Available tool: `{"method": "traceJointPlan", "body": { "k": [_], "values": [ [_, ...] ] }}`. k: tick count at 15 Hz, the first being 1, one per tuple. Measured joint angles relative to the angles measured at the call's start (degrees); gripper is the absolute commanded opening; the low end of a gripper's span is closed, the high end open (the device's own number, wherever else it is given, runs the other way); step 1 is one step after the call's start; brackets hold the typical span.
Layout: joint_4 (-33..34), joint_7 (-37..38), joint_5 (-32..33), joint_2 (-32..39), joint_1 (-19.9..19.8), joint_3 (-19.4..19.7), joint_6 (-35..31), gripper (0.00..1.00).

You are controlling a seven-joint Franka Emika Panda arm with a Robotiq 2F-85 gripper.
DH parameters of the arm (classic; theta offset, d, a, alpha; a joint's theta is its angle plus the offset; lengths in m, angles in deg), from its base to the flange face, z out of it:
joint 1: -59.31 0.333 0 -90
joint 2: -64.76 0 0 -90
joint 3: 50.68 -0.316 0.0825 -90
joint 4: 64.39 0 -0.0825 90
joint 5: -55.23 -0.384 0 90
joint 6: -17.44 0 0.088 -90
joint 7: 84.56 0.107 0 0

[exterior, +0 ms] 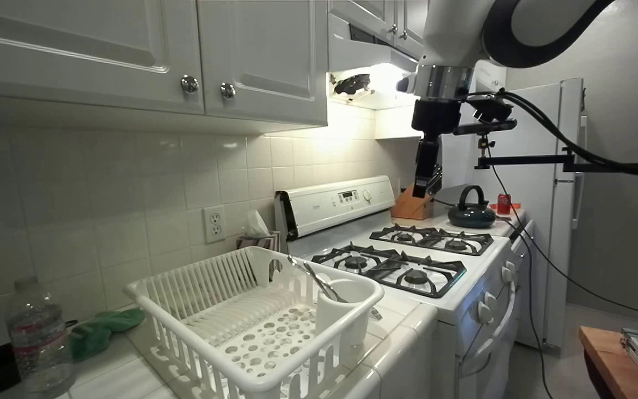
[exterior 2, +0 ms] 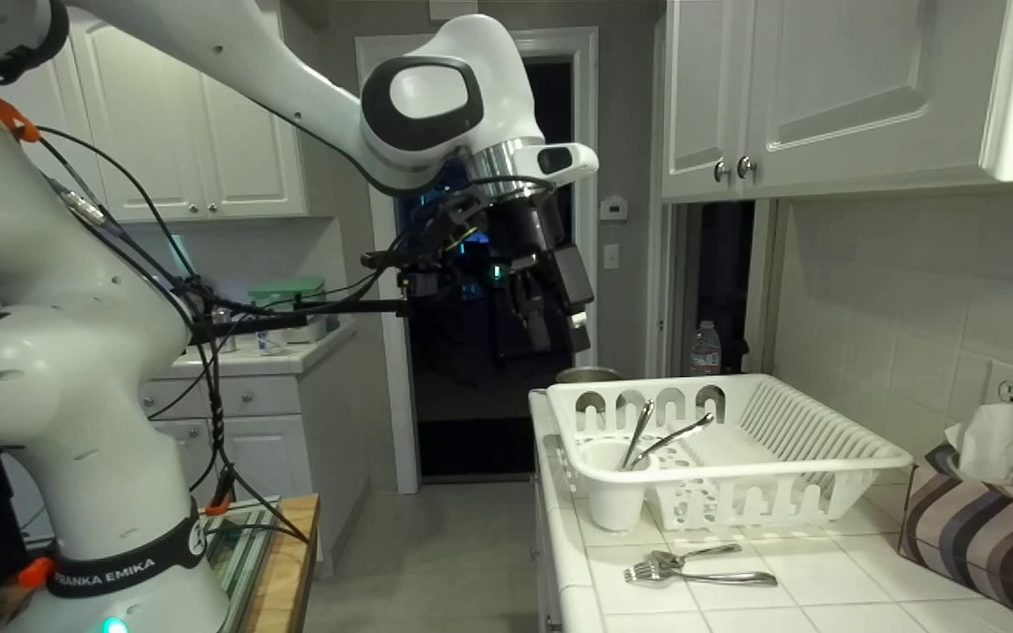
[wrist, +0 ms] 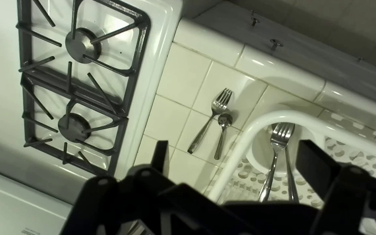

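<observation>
My gripper [wrist: 238, 160] is open and empty in the wrist view, its two black fingers wide apart. It hangs in the air above the counter and dish rack, pointing down, in both exterior views [exterior: 428, 185] [exterior 2: 564, 332]. The white dish rack [exterior 2: 753, 472] stands on the tiled counter. A white cup [exterior 2: 616, 503] at its corner holds a fork [wrist: 280, 135] and another metal utensil [wrist: 290, 176], handles up and leaning. A fork [wrist: 221, 103] and a small spoon [wrist: 224, 120] lie side by side on the tiles, between rack and stove.
A white gas stove [exterior: 402, 293] with black grates adjoins the counter. A dark kettle [exterior: 471, 215], red can [exterior: 503, 203] and wooden knife block [exterior: 410, 205] stand beyond it. A tissue box [exterior 2: 981, 527], bottle [exterior: 39, 338] and green cloth [exterior: 103, 332] are near the rack. Cabinets [exterior: 263, 55] hang above.
</observation>
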Motion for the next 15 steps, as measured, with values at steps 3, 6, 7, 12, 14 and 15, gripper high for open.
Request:
{"method": "traceJointPlan", "body": {
  "k": [3, 6, 7, 12, 14, 15],
  "values": [
    [-0.2, 0.0, -0.3, 2.2, 0.6, 0.5, -6.1, 1.0],
    [-1.4, -0.9, -2.4, 5.6, 2.0, 1.3, -15.7, 1.0],
    [-1.8, -1.8, -3.8, 6.8, 2.8, 1.7, -18.2, 1.0],
    [-2.2, -8.2, -12.4, 13.3, 6.4, 3.5, -27.1, 1.0],
    [-2.1, -10.7, -15.4, 15.8, 7.1, 3.9, -30.0, 1.0],
    [-2.0, -11.9, -16.7, 17.0, 7.4, 4.0, -31.3, 1.0]
  ]
}}
